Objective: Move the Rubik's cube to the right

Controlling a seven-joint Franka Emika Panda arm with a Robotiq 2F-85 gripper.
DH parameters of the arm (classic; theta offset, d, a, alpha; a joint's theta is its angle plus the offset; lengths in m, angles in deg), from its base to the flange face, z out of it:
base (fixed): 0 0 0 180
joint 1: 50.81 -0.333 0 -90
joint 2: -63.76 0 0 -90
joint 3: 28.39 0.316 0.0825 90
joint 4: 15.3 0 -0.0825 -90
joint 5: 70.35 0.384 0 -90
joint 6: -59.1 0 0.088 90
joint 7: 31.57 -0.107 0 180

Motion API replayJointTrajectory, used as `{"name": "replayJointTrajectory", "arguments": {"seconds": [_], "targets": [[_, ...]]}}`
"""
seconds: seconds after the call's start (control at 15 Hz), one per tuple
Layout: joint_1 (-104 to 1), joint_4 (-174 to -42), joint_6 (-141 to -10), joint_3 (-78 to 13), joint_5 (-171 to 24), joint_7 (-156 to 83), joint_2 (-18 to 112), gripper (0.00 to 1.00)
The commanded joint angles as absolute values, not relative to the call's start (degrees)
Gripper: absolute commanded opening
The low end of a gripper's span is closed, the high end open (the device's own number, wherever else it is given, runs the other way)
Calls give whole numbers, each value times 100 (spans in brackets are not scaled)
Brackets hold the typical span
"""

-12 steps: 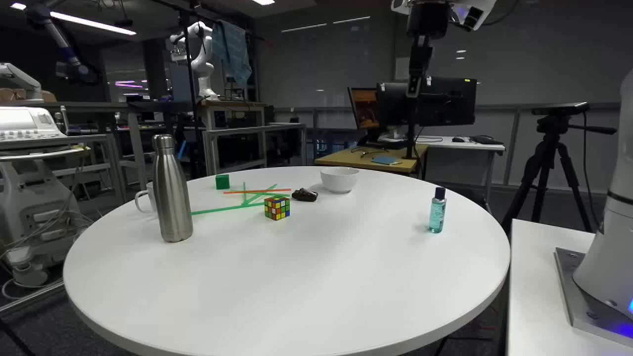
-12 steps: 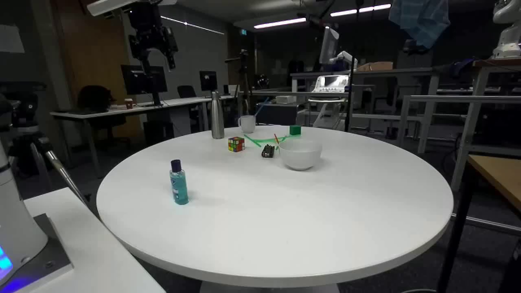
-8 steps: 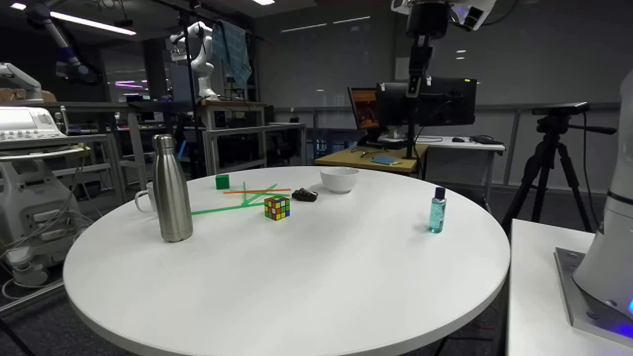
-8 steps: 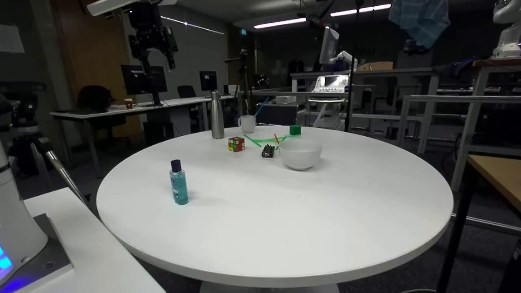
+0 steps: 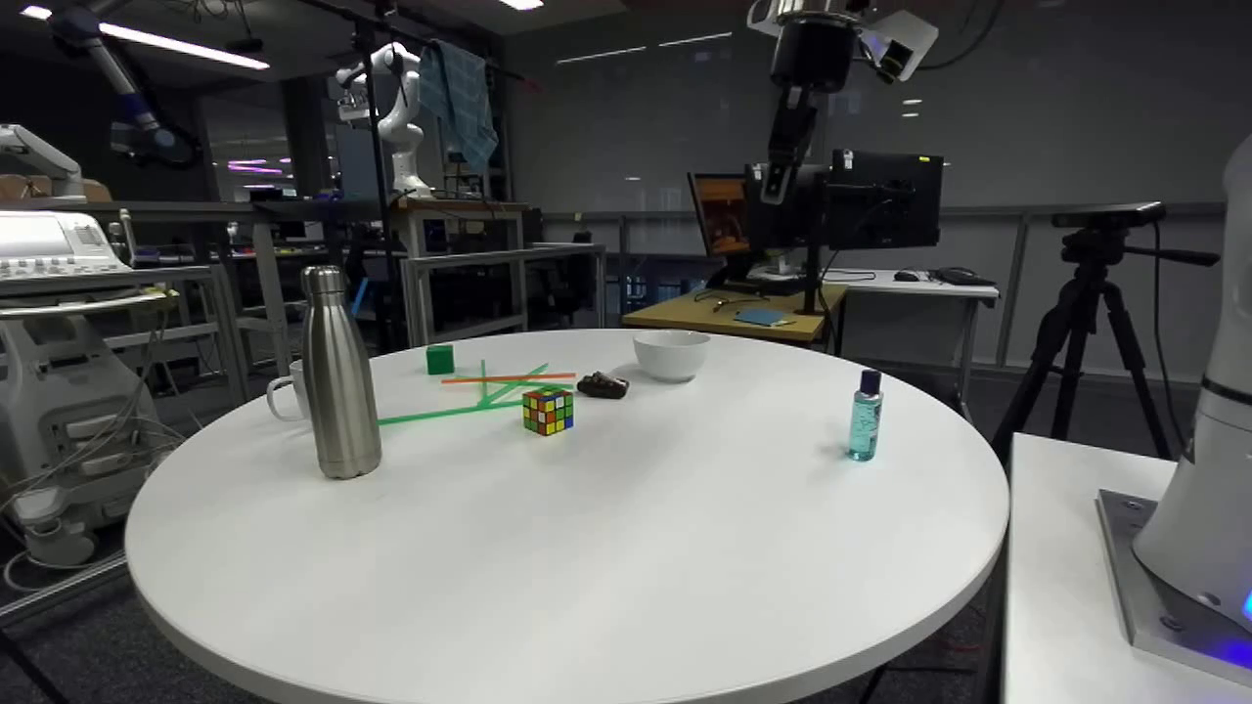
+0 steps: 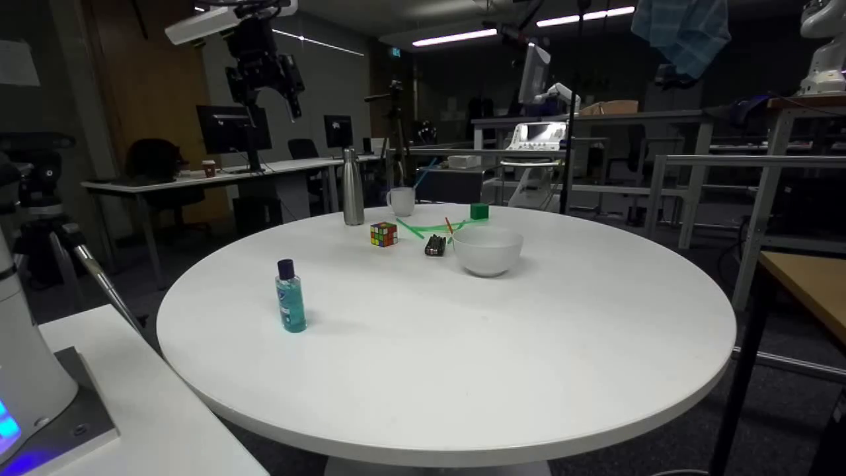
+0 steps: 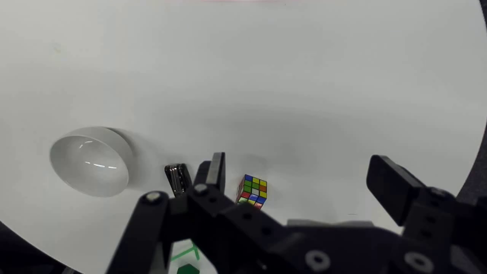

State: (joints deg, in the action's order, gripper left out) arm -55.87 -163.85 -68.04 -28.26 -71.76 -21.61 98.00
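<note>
The Rubik's cube (image 5: pixel 548 412) sits on the white round table (image 5: pixel 587 587); it also shows in an exterior view (image 6: pixel 383 235). In the wrist view the cube (image 7: pixel 253 190) appears between the fingers, nearer the left finger, its lower part hidden behind the gripper. My gripper (image 7: pixel 298 169) is open and empty. It hangs high above the table, well apart from the cube, as both exterior views show, with the gripper (image 5: pixel 776 186) seen side-on and the gripper (image 6: pixel 274 111) with its fingers spread.
A steel bottle (image 5: pixel 342 391), a white mug (image 6: pixel 401 201), a green block (image 5: pixel 440 359), green and orange sticks (image 5: pixel 509 378), a dark object (image 5: pixel 603 385) and a white bowl (image 5: pixel 671 355) surround the cube. A teal bottle (image 5: pixel 865 420) stands near the robot base.
The gripper has moved left and slightly down in an exterior view, and right and slightly down in an exterior view. The cube and the other objects have not moved.
</note>
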Motion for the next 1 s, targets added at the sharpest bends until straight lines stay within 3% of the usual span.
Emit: {"name": "replayJointTrajectory", "arguments": {"seconds": [0.0, 0.93], "targets": [[-5780, -15932, -7250, -2741, -7113, -2067, 9043, 100], [-5895, -13548, -7559, -1993, -8083, -3217, 5837, 100]]}}
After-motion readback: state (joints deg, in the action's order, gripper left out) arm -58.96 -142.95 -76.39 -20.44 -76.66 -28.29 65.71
